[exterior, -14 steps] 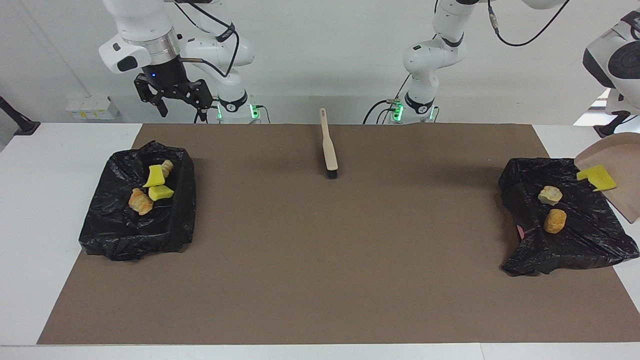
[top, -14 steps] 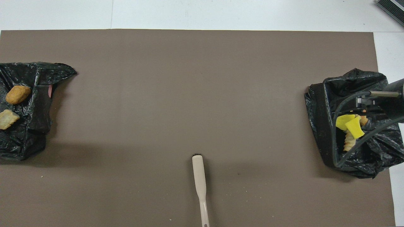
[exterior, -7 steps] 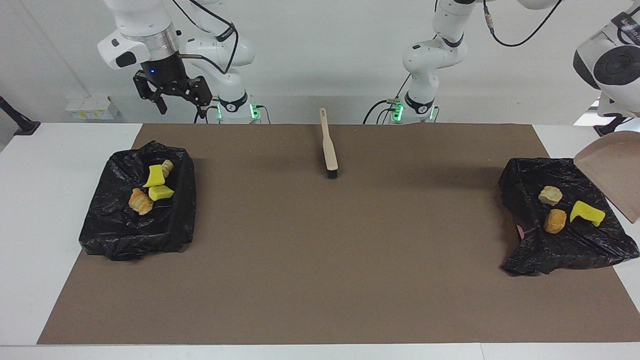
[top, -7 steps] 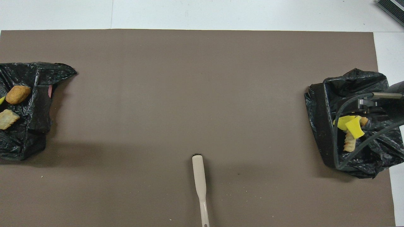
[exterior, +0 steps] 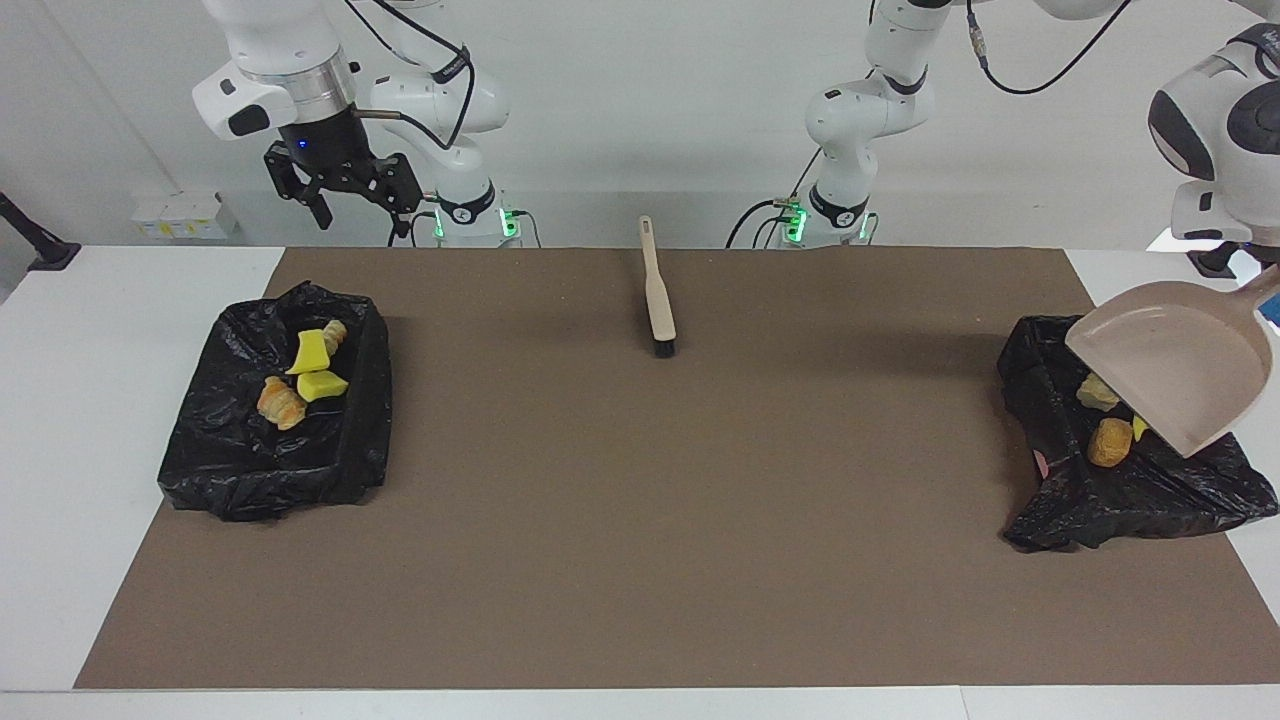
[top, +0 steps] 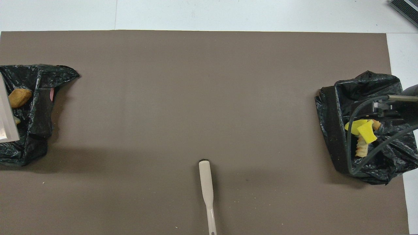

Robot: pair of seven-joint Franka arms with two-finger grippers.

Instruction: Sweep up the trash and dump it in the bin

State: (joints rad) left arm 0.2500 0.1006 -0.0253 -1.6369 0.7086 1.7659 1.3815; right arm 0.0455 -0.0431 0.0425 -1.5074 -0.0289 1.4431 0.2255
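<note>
Two black-bagged bins hold the trash. In the bin (exterior: 1100, 510) at the left arm's end lie a pale roll (exterior: 1098, 392), a brown roll (exterior: 1110, 441) and a yellow sponge chunk (exterior: 1139, 428) that peeks out under the beige dustpan (exterior: 1170, 370). The dustpan hangs tilted over this bin, its handle in my left gripper (exterior: 1272, 298), which is mostly cut off at the frame's edge. The bin (exterior: 250, 480) at the right arm's end holds yellow sponge chunks (exterior: 310, 352) and a croissant (exterior: 281, 402). My right gripper (exterior: 365, 212) hangs open and empty above that end.
The beige brush (exterior: 657, 290) lies on the brown mat (exterior: 640, 520) midway between the arms, close to the robots, bristles pointing away from them. In the overhead view, the right arm's cables (top: 352, 143) cross over its bin (top: 329, 130).
The yellow sponge chunk slid off the dustpan into the bin at the left arm's end. The dustpan then swung in over that bin. My right gripper stayed almost still.
</note>
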